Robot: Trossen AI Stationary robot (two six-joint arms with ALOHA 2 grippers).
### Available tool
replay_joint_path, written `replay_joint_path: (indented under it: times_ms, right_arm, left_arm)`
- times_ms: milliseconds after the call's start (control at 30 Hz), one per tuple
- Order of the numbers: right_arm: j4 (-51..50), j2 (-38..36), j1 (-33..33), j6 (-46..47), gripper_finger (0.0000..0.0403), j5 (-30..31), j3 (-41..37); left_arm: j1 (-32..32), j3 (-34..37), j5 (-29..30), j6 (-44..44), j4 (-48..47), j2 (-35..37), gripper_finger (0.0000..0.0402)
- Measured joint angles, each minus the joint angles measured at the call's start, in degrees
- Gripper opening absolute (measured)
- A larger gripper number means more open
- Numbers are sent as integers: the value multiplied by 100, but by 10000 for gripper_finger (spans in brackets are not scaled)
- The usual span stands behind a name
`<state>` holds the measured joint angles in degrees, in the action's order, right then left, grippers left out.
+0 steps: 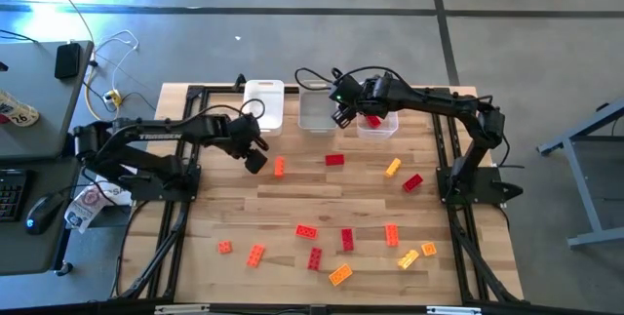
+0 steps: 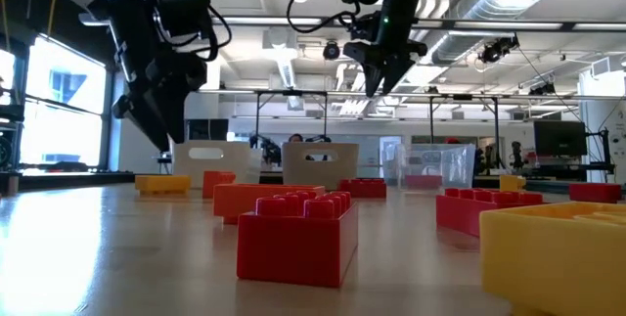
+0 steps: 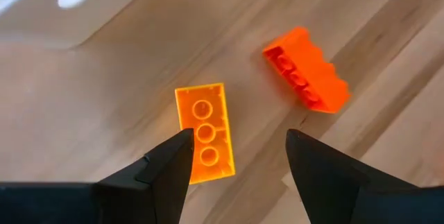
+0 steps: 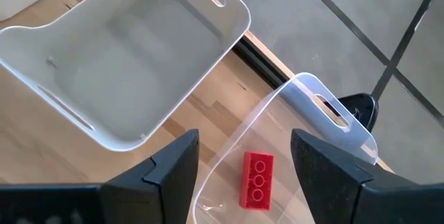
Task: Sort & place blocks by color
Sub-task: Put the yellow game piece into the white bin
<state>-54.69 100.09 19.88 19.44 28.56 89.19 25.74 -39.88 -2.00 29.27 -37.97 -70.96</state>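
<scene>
Small studded blocks in red, orange-red and yellow-orange lie scattered over the wooden table. My left gripper hangs open just above the table. Below its fingers lies an orange block with its hollow underside up, and a second orange block lies on its side beyond. My right gripper is open in the air over the left rim of the clear bin. One red block lies on that bin's floor.
A white bin and a grey bin stand left of the clear one along the far edge. A red block, a yellow-orange block and another red block lie mid-table; several more lie toward the near edge.
</scene>
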Motion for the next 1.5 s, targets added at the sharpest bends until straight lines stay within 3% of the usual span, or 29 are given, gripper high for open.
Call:
replay_joint_path:
  times_ms: [400,967,1100,1333,1500]
  right_arm:
    - [-12,0,-2,0,215,-5,-2]
    - [-17,0,-2,0,215,-5,-5]
    - [-31,0,-4,2,215,-5,-7]
    - [-38,0,-136,17,215,-3,-7]
    - [-156,0,-391,-24,215,-10,-7]
  left_arm:
    - [0,0,361,167,6,-753,216]
    - [-3,-3,363,103,48,-1567,216]
    - [-4,-20,387,-144,41,-1641,192]
    - [-2,-2,376,-655,56,-1532,111]
    - [-2,9,381,-893,71,-1469,108]
